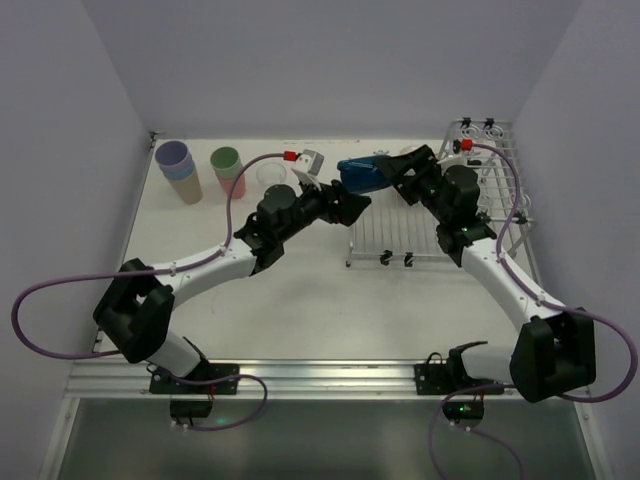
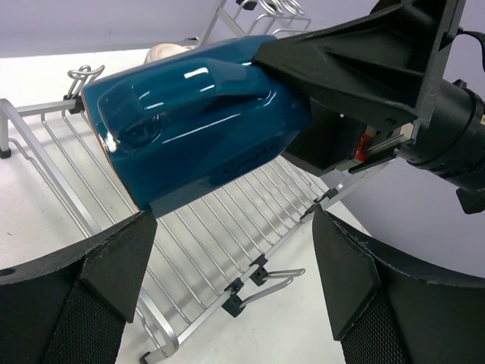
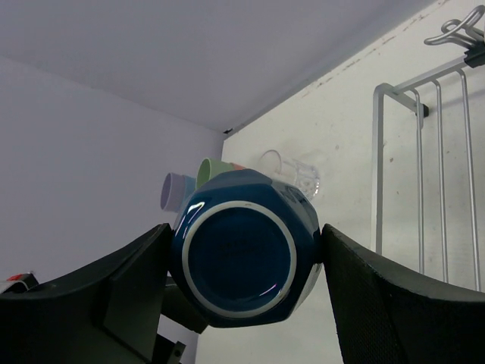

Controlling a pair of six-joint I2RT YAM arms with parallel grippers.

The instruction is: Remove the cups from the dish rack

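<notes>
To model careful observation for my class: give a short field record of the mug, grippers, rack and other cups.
Rack: silver wire dish rack, on the right
Mug: glossy dark-blue handled mug, on its side in the air by the rack's left edge
Right gripper: shut on the mug
Left gripper: open, facing the mug
Other cups: lavender plastic tumbler, green plastic tumbler, clear glass, back left

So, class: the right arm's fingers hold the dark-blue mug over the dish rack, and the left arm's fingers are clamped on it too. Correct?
Not quite. The left arm's fingers stand wide open, not clamped on the dark-blue mug, as the left wrist view shows. The right arm's fingers do hold it over the dish rack.
</notes>
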